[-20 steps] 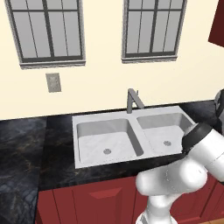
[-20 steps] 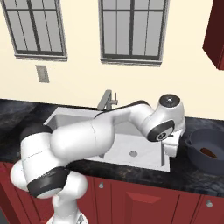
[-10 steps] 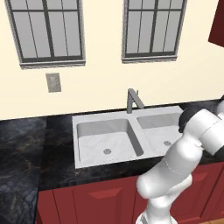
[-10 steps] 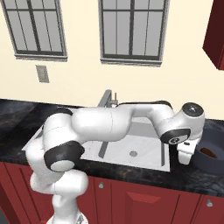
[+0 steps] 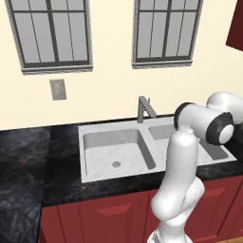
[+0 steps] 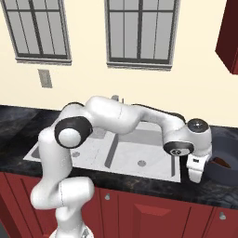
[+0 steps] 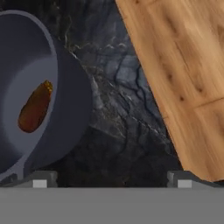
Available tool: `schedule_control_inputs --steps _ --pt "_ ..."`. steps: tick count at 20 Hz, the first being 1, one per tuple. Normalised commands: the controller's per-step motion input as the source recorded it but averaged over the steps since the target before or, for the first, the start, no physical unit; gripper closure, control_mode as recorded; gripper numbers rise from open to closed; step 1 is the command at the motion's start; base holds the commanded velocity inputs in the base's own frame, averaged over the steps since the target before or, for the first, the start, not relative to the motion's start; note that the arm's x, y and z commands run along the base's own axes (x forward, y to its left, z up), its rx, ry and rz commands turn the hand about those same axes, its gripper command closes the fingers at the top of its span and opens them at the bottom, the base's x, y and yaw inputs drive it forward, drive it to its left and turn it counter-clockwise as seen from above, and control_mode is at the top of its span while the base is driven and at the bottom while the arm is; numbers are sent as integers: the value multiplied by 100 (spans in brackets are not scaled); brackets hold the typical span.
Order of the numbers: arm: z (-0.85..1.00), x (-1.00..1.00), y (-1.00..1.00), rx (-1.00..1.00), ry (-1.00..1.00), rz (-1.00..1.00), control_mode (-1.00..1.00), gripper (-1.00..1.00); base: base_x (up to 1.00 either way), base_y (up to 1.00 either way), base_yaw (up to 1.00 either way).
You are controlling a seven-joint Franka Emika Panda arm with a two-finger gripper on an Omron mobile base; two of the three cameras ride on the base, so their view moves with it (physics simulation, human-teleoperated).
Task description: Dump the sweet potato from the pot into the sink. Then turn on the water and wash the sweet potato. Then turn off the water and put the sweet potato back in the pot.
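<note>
Left base view: the arm reaches right across the double-basin sink (image 5: pixel 118 152), past the grey faucet (image 5: pixel 144 108).

Right base view: the gripper (image 6: pixel 196 173) hangs over the black counter (image 6: pixel 153 183), just beside the pot (image 6: pixel 225 160); the sweet potato (image 6: pixel 220 162) lies inside it.

Hand view: the fingertips (image 7: pixel 40 179) stand wide apart with nothing between them, over dark counter with wood floor (image 7: pixel 183 65) beyond its edge.

Your arm reaches far to the right, elbow bent over the counter, wrist turned downward. Your gripper (image 6: pixel 195 173) hangs low with its fingertips (image 7: pixel 40 178) set wide apart, holding nothing.
</note>
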Motion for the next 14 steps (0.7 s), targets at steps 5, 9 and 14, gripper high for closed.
schedule_control_inputs --steps 5,9,14 --pt "0 3 -55 16 0 0 -100 -100 0 0 0" --pt "21 0 -69 24 0 0 -100 -100 0 0 0" --pt "64 0 -58 22 2 0 -100 -100 0 0 0"
